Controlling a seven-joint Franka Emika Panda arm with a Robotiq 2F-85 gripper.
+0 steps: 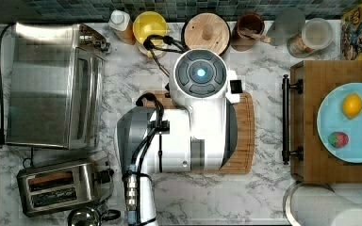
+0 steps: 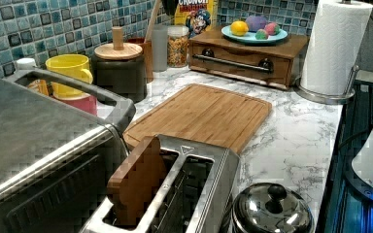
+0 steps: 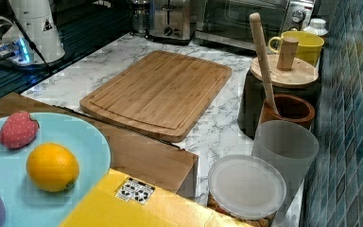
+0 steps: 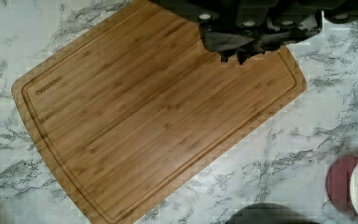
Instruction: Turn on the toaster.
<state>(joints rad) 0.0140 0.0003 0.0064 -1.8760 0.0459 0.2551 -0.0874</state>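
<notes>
The marble tabletop (image 1: 207,197) carries everything here, and the arm (image 1: 188,136) hangs high over its middle, above the cutting board (image 4: 158,121). The toaster oven (image 1: 52,84) fills the top view's upper left. Just below it in the top view sits the toaster (image 1: 59,186), near the top view's lower left corner, with a slice of bread (image 2: 136,182) standing in one slot and a small lidded pot (image 2: 272,211) just beside it.

By my reading, the task is at its very start: the arm is well apart from the toaster and nothing on it looks pressed. The next move calls for travelling across to the toaster's end face, where the black lever and knob (image 3: 172,31) sit, then lowering onto the lever and pushing it down.

The claw (image 4: 235,53) looks pressed together or nearly so in the wrist view, its dark tips close, holding nothing and touching nothing, poised above the bare board.
</notes>
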